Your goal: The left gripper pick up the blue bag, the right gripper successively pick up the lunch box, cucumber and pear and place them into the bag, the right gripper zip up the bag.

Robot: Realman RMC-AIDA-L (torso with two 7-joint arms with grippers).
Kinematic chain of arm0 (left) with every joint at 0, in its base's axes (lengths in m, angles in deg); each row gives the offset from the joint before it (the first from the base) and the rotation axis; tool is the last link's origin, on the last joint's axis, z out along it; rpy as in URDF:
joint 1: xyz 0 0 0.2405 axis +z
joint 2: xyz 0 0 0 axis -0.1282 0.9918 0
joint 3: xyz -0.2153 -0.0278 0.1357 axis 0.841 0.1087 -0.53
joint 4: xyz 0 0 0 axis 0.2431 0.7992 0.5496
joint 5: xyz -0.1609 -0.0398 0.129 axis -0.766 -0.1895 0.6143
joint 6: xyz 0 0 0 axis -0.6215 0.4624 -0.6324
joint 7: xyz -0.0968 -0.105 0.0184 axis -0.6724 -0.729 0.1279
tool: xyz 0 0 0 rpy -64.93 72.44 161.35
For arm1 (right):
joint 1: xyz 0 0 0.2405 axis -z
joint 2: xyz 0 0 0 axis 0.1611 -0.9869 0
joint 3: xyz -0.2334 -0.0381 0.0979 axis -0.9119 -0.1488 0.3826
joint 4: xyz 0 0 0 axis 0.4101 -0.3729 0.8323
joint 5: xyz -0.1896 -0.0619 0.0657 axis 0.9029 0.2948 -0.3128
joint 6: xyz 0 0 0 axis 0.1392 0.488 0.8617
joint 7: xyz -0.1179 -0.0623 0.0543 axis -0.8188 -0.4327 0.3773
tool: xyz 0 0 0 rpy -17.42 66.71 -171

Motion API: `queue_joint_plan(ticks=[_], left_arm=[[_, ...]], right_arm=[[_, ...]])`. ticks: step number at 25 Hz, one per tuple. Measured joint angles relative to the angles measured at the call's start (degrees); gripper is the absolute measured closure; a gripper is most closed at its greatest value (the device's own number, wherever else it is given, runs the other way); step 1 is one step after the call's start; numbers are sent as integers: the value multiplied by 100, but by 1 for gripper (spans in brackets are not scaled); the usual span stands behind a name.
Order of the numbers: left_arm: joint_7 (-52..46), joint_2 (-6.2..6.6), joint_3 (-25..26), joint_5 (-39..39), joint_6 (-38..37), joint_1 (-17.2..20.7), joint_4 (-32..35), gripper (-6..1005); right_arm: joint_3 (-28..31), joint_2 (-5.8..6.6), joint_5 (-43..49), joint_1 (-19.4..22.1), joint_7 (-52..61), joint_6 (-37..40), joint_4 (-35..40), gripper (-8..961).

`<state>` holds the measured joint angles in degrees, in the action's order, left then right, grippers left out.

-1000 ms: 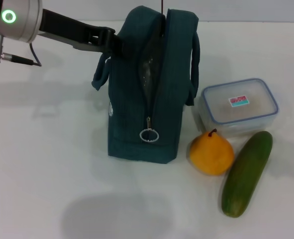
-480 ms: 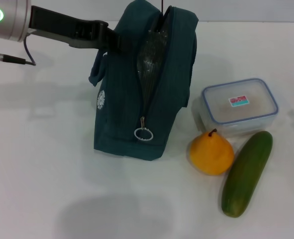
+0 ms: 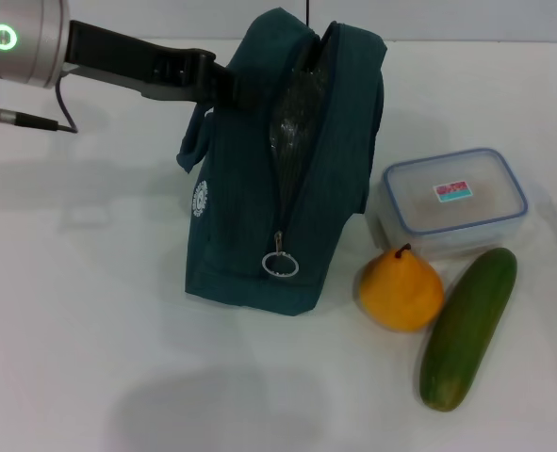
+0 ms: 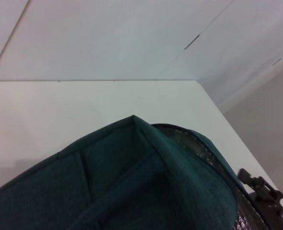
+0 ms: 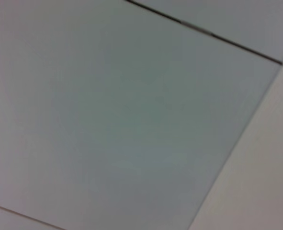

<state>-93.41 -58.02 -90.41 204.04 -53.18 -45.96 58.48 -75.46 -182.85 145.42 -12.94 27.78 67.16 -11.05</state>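
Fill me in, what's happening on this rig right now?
The left tool is at the top rear edge of the blue bag, which stands on the white table with its zipper open. The lunch box, pear and cucumber all lie on the table beside the bag on the robot's right, none packed yet. The right arm is out of the head view; its wrist camera shows no objects.

A white table (image 3: 90, 358) spreads below, with pale wall panels (image 4: 107, 38) behind it.
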Motion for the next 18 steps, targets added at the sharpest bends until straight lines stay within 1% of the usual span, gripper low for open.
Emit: queue_joint_plan(ticks=[1,2,4,9,14,18], left_arm=[[19,0,-1,0,-1,4,0,936],[38,-2,-1,0,-1,8,0,936],[74,-8,-1,0,-1,21,0,936],[184,-46,-2,-134,-1,113,0,936],[243,-59,-8,-202,0,139,0,936],[288,-70,-6,-202,0,158,0,936]], right_arm=[[0,0,0,0,0,0,0,383],[-33,-6,17,-117,142,-141,-106,384],[-83,-11,20,-204,184,-204,-179,386],[-292,-61,35,-456,319,-535,-279,390],[-370,-68,51,-627,349,-805,-374,395],[-377,-83,77,-686,350,-947,-386,398]])
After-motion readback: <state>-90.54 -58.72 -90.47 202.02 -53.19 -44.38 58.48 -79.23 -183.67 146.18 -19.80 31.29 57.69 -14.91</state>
